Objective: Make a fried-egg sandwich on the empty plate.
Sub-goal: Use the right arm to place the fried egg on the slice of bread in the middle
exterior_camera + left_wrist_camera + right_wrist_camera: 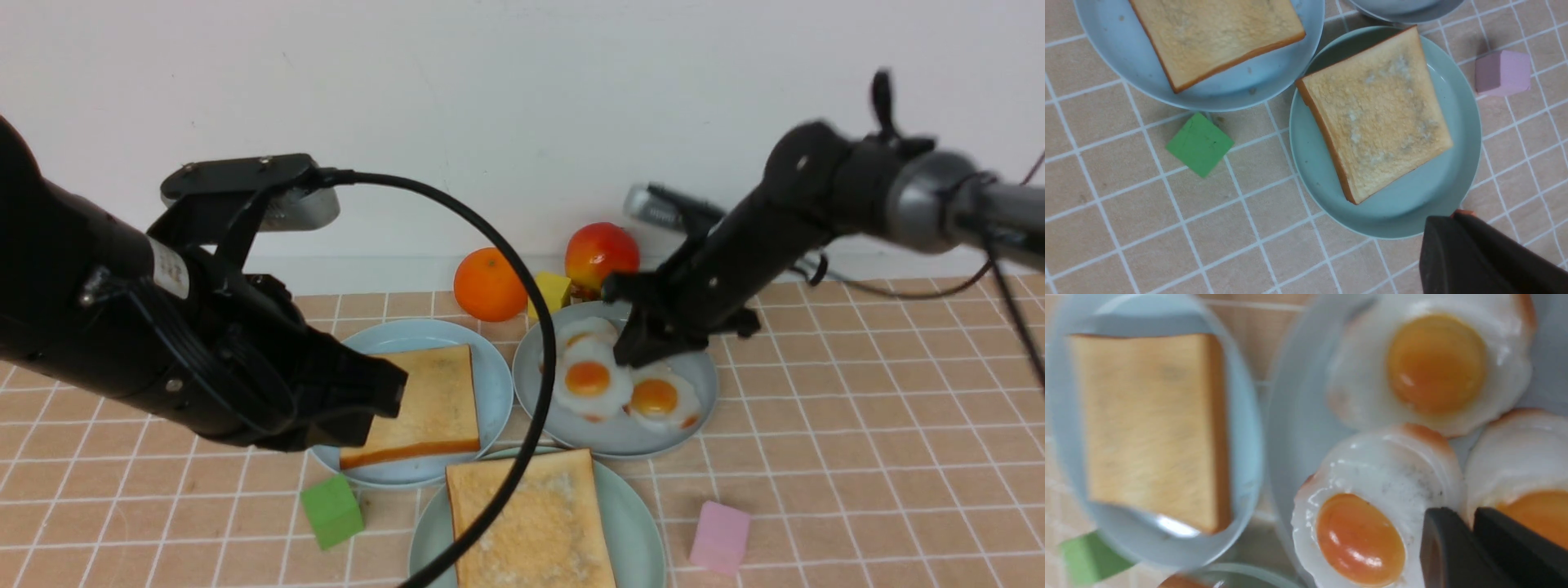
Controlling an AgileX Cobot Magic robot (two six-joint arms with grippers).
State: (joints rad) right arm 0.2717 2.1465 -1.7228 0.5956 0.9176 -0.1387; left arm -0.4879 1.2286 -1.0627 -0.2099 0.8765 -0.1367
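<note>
On the tiled surface (857, 457), reading the front view as a clock face, the mint-green plate (637, 523) lies at 6 o'clock, at the near edge. It carries one toast slice (531, 523) lying flat, its top face bare. At about 10 o'clock from it, just beside it, the sky-blue plate (490, 376) holds a second toast slice (433, 400). At 1 o'clock from it, the grey-blue plate (612, 437) holds three eggs that overlap one another.

The fried egg (588, 380) in the middle of the three is where the right gripper (637, 355) meets the plate. Its arm slants down from 3 o'clock, and its jaws are closed to a thin slit on the rim of that egg's white, on the side toward the neighbouring egg (657, 398). The third egg (584, 331) lies at the plate's 12 o'clock side, partly behind the gripper.

The left gripper (388, 392) hangs over the 9 o'clock side of the sky-blue plate, jaws pressed together and holding nothing. In the left wrist view its fingers (1453, 253) show as one dark wedge by the mint-green plate's rim.

A green block (332, 510) sits at 9 o'clock from the mint-green plate and a pink block (720, 536) at 3 o'clock. At 12 o'clock, by the wall, stand an orange (490, 284), a yellow block (551, 292) and an apple (602, 251)
</note>
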